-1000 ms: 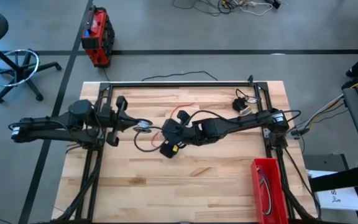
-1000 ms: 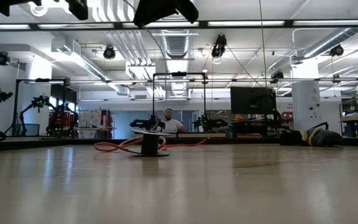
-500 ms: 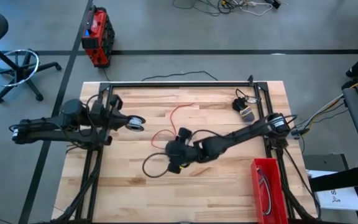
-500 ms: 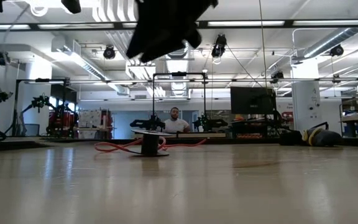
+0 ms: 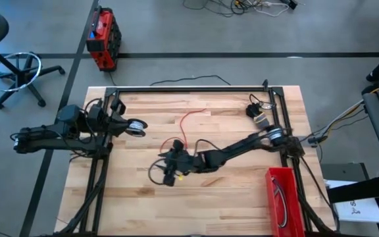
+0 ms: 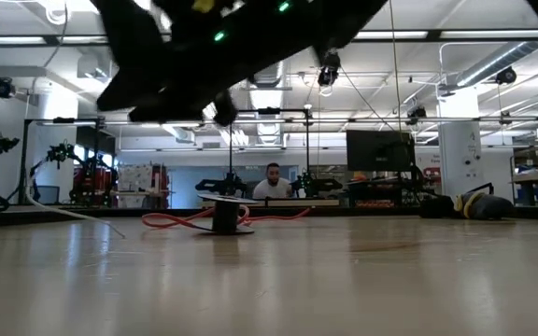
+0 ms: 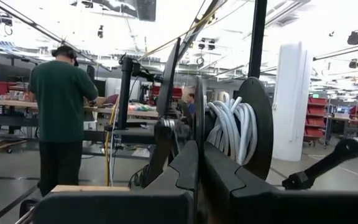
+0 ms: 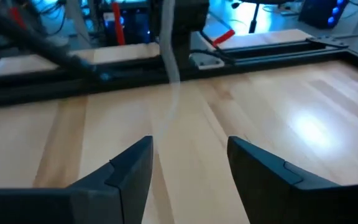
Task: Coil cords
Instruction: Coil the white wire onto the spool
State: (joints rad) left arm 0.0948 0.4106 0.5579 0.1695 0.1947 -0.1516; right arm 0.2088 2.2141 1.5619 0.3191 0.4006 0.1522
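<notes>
Right gripper [image 5: 168, 172] shifted nearer table front, jaws apart, empty. Left gripper [image 5: 135, 126] clamps white cord coil [image 7: 229, 127]. Risk: red cord [image 5: 184, 125] snagging arm.

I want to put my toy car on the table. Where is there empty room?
The near-left corner of the wooden table is bare, and so is the strip between the right gripper and the red bin. The middle is crowded with the red cord and black cord.
</notes>
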